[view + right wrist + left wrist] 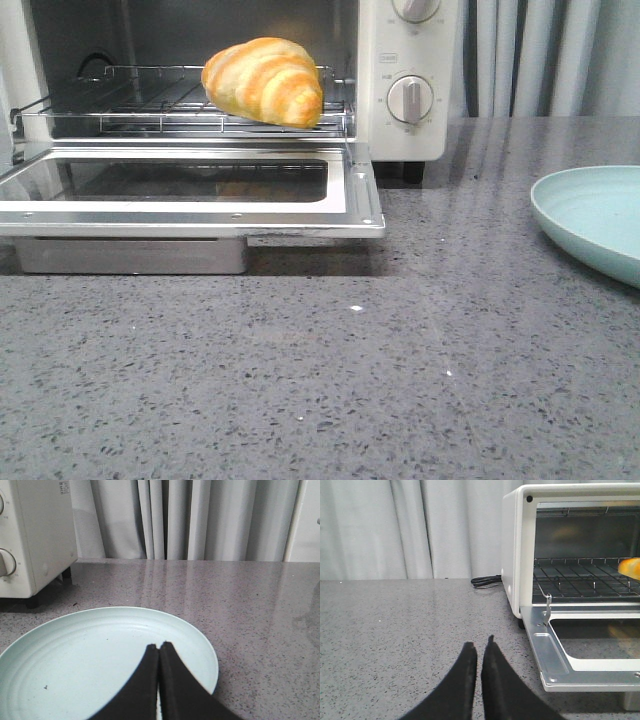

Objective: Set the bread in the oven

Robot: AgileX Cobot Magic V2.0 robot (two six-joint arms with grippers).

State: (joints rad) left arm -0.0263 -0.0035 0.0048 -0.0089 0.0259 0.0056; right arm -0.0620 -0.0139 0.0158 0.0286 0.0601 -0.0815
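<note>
The bread lies on the wire rack inside the oven, near the rack's right front. The oven door hangs open and flat. In the left wrist view the oven stands to one side and only an orange tip of the bread shows at the frame edge. My left gripper is shut and empty over the bare counter beside the door. My right gripper is shut and empty above the pale green plate. Neither gripper shows in the front view.
The empty pale green plate sits at the right of the grey speckled counter. A black power cord lies behind the oven's left side. Grey curtains hang behind the counter. The oven's dials face forward.
</note>
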